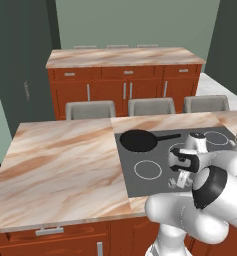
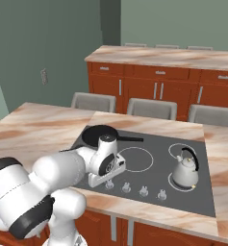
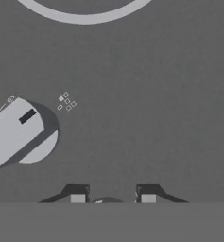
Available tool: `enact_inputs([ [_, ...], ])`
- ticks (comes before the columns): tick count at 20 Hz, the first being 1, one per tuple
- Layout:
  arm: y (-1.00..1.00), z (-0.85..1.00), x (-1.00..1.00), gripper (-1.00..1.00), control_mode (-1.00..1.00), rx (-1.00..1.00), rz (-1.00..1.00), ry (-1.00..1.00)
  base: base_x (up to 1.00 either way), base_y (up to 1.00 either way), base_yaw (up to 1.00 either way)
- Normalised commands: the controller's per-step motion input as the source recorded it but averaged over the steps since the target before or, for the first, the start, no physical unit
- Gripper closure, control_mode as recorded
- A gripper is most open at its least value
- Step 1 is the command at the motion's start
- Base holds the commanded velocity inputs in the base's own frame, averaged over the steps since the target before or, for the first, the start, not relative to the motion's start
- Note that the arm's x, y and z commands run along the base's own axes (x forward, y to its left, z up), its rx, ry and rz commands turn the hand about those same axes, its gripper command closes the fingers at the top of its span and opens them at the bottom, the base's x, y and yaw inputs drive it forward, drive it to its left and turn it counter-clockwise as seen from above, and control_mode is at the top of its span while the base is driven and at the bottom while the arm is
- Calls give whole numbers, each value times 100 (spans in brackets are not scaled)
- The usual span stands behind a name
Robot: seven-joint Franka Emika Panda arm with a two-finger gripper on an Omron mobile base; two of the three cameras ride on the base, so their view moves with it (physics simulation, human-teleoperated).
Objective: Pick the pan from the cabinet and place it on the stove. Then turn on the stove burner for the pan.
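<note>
The black pan (image 1: 139, 140) (image 2: 100, 135) lies flat on the back left ring of the dark grey stove (image 1: 155, 187) (image 2: 154, 170), its handle pointing right. My gripper (image 1: 174, 183) (image 2: 106, 181) (image 3: 112, 196) hangs low over the stove's front row of knobs. Its two fingertips (image 3: 77, 197) stand a little apart, one on each side of a small grey knob (image 3: 107, 201) second from the left end of the row. A narrow gap shows beside the knob, so the gripper is open. Another knob (image 3: 19, 134) lies off to one side. Wooden cabinets are in view.
A silver kettle (image 2: 185, 170) stands on the front right ring. More knobs (image 2: 143, 191) run along the stove's front edge. Marble counter (image 1: 60, 160) spreads to the left, grey chair backs (image 1: 90, 109) stand behind the island, and a second counter with drawers (image 1: 125, 75) lies beyond.
</note>
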Motion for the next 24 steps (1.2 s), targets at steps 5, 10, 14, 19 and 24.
enact_inputs([
  [5,-44,-64,-54,100,-100,-1,10,0,0,0,0],
  [10,-50,-67,-77,100,-100,0,12,0,0,0,0],
  [14,-42,-75,-85,100,-100,-1,14,2,0,0,0],
  [19,-33,-75,-95,100,-100,-3,13,2,0,0,0],
  [24,-31,-67,-97,100,-100,-5,15,1,0,0,0],
])
